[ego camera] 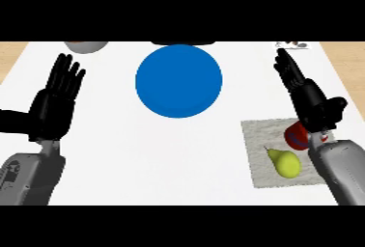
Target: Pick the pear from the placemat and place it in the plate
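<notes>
Now the pear (287,163) lies untouched, near the right robot hand (310,103).

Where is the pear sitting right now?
In the head view the pear lies on the placemat at the lower right, just below a red object and well apart from the blue plate at upper centre.

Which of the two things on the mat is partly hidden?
The red one, half behind the right robot hand and its wrist; the yellow-green pear shows whole.
</notes>
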You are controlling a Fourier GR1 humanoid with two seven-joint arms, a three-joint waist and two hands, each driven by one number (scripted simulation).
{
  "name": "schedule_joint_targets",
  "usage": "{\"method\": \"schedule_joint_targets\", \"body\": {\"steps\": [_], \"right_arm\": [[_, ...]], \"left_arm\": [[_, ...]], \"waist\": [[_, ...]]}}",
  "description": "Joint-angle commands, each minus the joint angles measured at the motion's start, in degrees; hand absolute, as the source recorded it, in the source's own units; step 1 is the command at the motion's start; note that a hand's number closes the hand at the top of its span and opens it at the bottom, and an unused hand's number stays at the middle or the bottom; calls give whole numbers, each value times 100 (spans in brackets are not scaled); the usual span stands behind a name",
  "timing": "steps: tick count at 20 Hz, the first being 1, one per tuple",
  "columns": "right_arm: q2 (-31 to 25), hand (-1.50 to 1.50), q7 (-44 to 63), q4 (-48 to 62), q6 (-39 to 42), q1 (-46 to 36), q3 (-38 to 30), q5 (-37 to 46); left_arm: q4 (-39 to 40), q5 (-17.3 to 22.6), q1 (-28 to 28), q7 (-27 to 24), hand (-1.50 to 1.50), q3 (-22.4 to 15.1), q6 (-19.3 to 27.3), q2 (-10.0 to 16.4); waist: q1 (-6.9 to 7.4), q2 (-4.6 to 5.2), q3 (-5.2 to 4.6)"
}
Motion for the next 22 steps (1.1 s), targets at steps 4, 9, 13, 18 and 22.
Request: {"method": "schedule_joint_targets", "body": {"steps": [4,9,13,18,22], "right_arm": [[894,-150,1519,375,274,-373,801,-280],[-658,150,1047,233,1707,-774,2797,1981],[72,-150,1129,446,935,906,2432,1230],[-958,-150,509,-452,1067,1297,2502,2147],[-1313,-150,866,-1059,1350,702,1877,2112]], "left_arm": [[299,-981,-127,281,0,-571,211,301],[407,-1261,-67,442,0,-938,43,410],[433,-1476,250,435,0,-852,306,401],[-159,-1737,518,870,0,-1061,457,261],[514,-1666,-13,712,0,-747,223,296]], "waist": [[214,75,64],[458,46,3],[49,39,68],[77,17,68],[41,31,62]]}}
